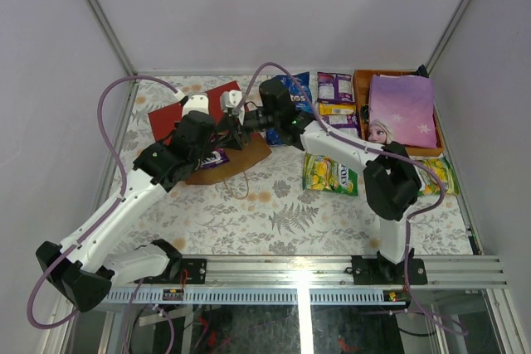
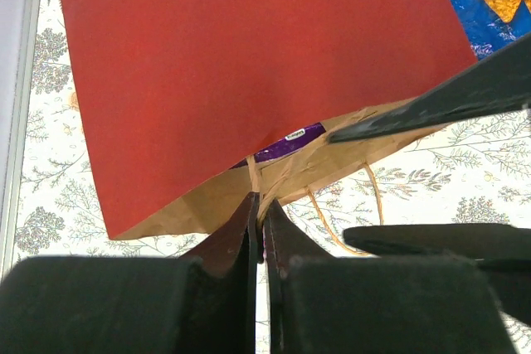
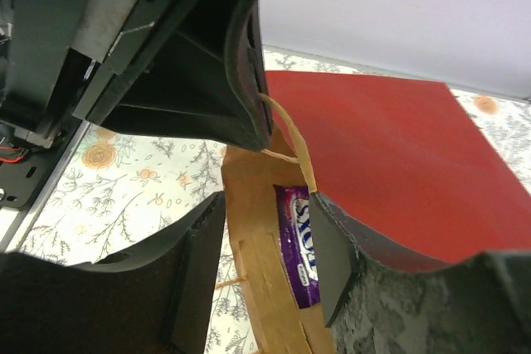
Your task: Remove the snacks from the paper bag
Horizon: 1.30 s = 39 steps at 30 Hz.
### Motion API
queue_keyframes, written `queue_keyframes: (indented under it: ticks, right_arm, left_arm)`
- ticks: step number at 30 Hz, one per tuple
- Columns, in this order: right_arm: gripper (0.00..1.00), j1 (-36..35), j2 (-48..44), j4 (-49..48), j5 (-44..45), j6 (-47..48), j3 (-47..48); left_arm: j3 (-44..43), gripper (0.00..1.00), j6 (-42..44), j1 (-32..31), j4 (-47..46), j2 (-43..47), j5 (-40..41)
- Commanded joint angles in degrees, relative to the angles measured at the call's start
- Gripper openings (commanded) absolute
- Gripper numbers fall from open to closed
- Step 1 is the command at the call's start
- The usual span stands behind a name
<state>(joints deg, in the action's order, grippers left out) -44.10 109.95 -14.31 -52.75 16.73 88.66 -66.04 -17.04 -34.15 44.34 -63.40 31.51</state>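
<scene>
The paper bag (image 2: 249,64) lies flat on the table, red side up, its brown mouth turned toward the two arms. A blue chip bag (image 1: 299,89) sits just off the paper bag's right side.

At the mouth, the right claw (image 3: 270,205) is spread. One purple packet (image 3: 297,242) lies just inside the mouth, beyond its fingers. The packet's long axis runs along the mouth, and the fingers don't span it. I can't tell if they touch it.

The left claw (image 2: 259,213) is pressed together on the tan cord handle (image 3: 290,134) at the mouth's lip. I'd judge the right arm nearer, needing a straight pull across the packet's length.
</scene>
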Motion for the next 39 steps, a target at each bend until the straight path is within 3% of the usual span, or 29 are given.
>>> queue_keyframes:
  ticks: [1, 8, 9, 13, 18, 25, 39]
  right_arm:
    - [0.50, -2.04, 2.02, 5.29, -1.82, 4.47, 5.55]
    - [0.33, -2.91, 4.73, 9.21, -1.90, 5.55, 10.57]
    - [0.35, -2.92, 4.77, 9.10, -1.60, 5.51, 10.63]
    - [0.64, -2.86, 2.02, 6.88, 0.86, 5.26, 7.29]
    - [0.79, -2.86, -5.09, 9.17, 1.83, 6.98, 1.81]
    - [0.86, -2.71, -12.51, 6.06, 9.16, 10.36, -5.76]
    - [0.75, -2.74, 2.96, 11.17, 6.10, 9.87, 11.23]
  left_arm:
    - [0.27, 0.03, 0.66, -0.40, -0.50, 0.80, 1.40]
    - [0.69, 0.04, 0.95, -0.39, -1.08, 1.59, 1.52]
    - [0.72, 0.04, 0.91, -0.44, -1.08, 1.78, 1.69]
    - [1.11, 0.05, 0.87, -0.41, -1.01, 2.47, 2.10]
    - [1.21, 0.05, 0.78, -0.39, -0.62, 2.19, 2.14]
    - [1.52, 0.05, 0.69, -0.39, -0.88, 2.01, 2.02]
    - [4.38, 0.05, 1.74, -0.39, -2.96, 3.96, 1.29]
